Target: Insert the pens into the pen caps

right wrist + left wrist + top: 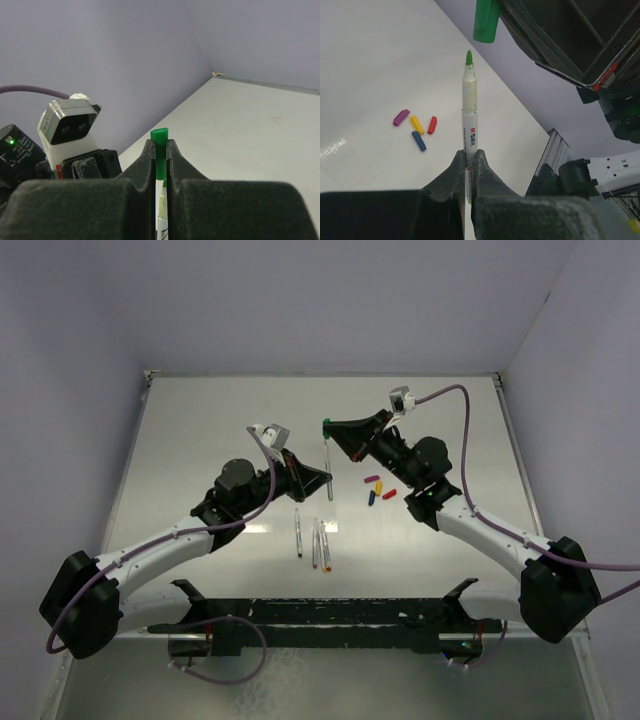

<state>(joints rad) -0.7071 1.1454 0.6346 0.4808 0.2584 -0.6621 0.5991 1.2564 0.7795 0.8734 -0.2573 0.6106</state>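
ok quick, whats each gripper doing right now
Left gripper: shut on the green-tipped pen.
Right gripper: shut on the green cap.

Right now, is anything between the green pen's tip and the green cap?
Nothing visible. The left gripper holds the green-tipped pen, the right gripper clamps the green cap just beyond its tip; only open air lies between them.

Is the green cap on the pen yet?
No, the small green plastic cap hangs above the thin white marker pen, a gap showing between them.
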